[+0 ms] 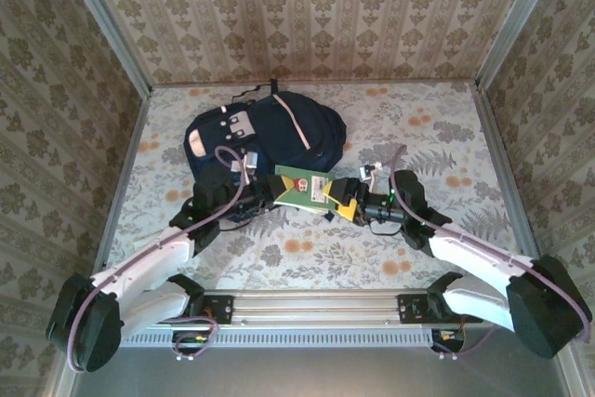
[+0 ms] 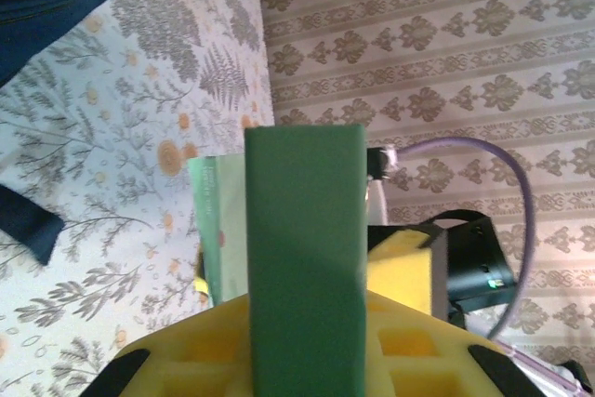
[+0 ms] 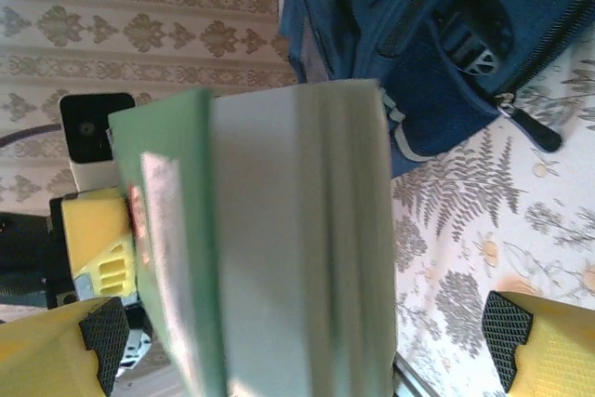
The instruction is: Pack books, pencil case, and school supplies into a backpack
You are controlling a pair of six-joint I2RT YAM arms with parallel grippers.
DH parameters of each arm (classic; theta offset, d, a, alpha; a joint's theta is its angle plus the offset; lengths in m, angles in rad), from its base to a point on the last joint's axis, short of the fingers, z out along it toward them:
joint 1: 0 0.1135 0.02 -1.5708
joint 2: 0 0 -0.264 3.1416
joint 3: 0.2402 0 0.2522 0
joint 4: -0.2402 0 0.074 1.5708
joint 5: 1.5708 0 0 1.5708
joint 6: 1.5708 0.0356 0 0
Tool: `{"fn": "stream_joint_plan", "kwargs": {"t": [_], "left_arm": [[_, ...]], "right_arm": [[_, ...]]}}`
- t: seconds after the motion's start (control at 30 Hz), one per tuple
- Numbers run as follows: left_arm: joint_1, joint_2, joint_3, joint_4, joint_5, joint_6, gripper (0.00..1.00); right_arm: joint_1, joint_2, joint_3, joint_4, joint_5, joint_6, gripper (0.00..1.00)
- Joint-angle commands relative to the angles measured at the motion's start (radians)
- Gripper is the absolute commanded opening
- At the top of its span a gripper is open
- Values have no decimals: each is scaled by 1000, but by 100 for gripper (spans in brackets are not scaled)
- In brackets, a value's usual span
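Just before the backpack point(image 1: 279, 127), the green book point(image 1: 305, 189) lies crosswise, left gripper point(image 1: 264, 189) clamped on one end, right gripper point(image 1: 341, 201) spread wide around the other.

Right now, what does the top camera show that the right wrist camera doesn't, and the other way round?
Top camera: both arms all the way down to their bases, and the whole backpack from above. Right wrist camera: the pale page edges of the green book up close, a zip pull on the backpack, and the right gripper open wide around the book. Both: the book, pinched by the left gripper, the backpack and the flowery table.
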Motion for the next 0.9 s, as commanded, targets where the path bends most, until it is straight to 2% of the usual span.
{"fn": "stream_joint_plan", "kwargs": {"t": [0.0, 0.17, 0.3, 0.67, 0.87], "left_arm": [[-16, -40, 68, 21, -8, -17, 0], [-27, -63, 100, -10, -13, -5, 0], [-29, -77, 99, -40, -20, 10, 0], [-27, -73, 80, -52, -25, 24, 1], [-27, -75, 74, -79, -29, 34, 1]], "right_arm": [[25, 53, 20, 207, -27, 82, 100], [59, 118, 52, 356, -30, 131, 100], [61, 107, 54, 444, -31, 163, 100], [51, -96, 57, 257, -7, 80, 91], [47, -148, 64, 168, 14, 48, 79]]}}
